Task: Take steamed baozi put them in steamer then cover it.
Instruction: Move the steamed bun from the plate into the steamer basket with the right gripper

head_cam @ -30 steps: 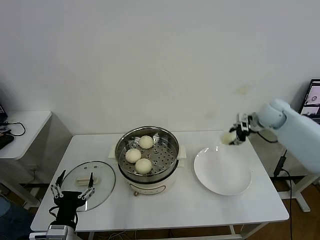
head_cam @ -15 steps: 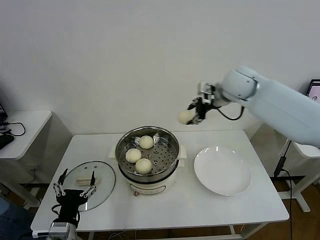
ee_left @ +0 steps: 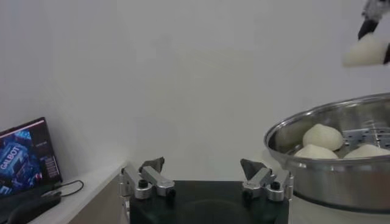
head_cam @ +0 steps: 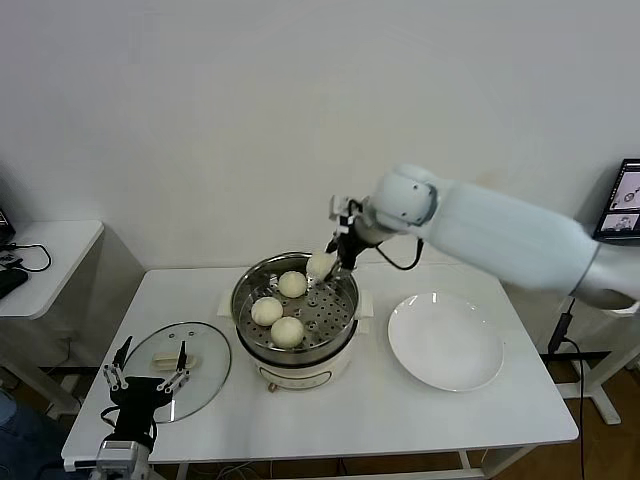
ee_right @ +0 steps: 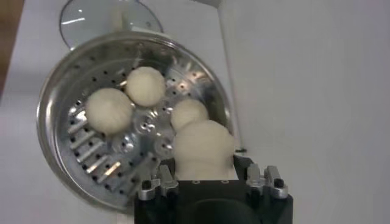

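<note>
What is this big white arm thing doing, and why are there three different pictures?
It is a robot with two arms, each ending in a claw. One picture comes from a camera on its head; the other two come from cameras on its wrists. On the white table sits a shiny steamer with three baozi buns inside. The right claw is shut on a fourth baozi, holding it over the steamer's back edge. The left claw waits open near the table's front, over the glass lid. The white plate is empty.

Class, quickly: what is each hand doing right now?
Left hand: open, empty, by the lid.
Right hand: shut on a bun above the steamer.
</note>
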Tool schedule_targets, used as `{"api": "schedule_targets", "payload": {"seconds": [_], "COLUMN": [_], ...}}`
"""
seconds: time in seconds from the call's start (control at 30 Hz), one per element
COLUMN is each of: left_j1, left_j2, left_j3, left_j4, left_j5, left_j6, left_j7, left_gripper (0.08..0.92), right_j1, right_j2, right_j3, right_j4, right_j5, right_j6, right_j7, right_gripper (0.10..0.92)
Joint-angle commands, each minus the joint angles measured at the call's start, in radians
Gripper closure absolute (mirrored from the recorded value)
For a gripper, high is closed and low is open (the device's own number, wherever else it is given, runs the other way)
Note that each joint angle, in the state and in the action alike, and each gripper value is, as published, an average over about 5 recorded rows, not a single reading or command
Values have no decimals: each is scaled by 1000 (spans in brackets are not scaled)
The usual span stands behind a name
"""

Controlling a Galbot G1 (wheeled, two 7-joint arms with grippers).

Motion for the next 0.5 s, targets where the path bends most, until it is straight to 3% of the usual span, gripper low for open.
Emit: {"api": "schedule_targets", "payload": {"seconds": [0.03, 0.5], "left_j1": [-2, -14], "left_j2": [2, 7], "left_j3": [-4, -11], "left_j4": [6, 22], "left_j5": [-4, -13], "left_j6": [1, 1], "left_j7": [1, 2], "left_gripper": [177, 177], "right_j1": [-88, -126], "right_j2": [85, 103], "right_j3": [-39, -35], "right_j4": [-47, -95], "right_j5": [-10, -85], "right_j6": [-39, -37], "right_j7": [37, 36], "right_gripper": [423, 423]}}
